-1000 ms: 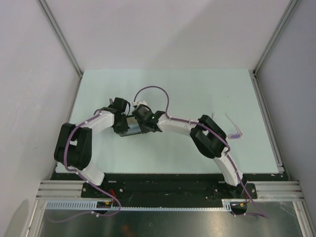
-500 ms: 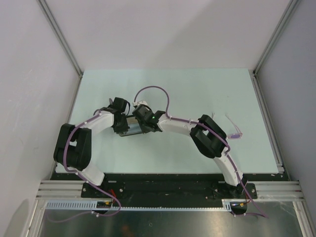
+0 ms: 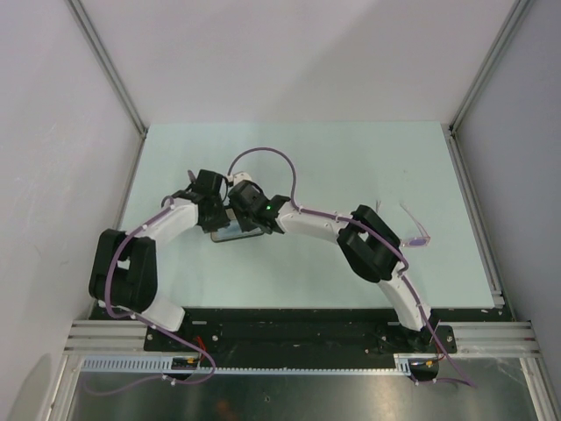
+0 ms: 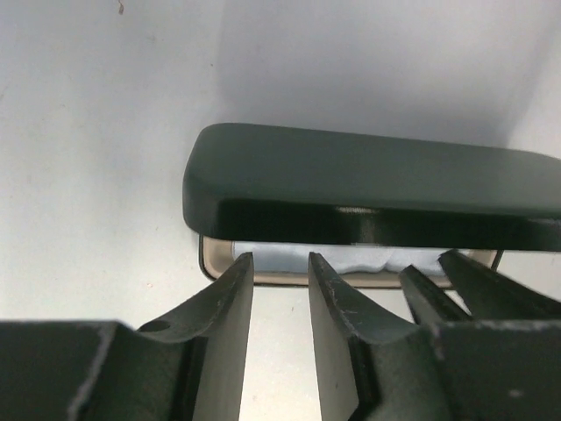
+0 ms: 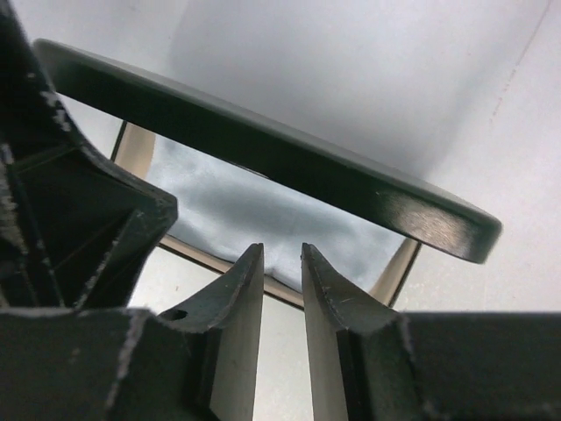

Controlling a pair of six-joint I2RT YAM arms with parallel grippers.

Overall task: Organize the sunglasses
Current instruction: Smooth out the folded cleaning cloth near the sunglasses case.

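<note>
Both my grips have just eased off! My left gripper (image 4: 279, 263) and right gripper (image 5: 280, 254) now stand slightly parted, holding nothing. The black case (image 4: 351, 184) sits lid ajar, blue cloth (image 5: 237, 210) inside. The sunglasses (image 3: 416, 232) wait at three o'clock on the table (image 3: 351, 158), well apart. Moving the lid looks next.

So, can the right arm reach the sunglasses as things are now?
Probably yes. The sunglasses lie uncovered on the table beside the right arm's elbow, nothing around them. The right gripper is over at the black case, so it would first have to swing back.
</note>
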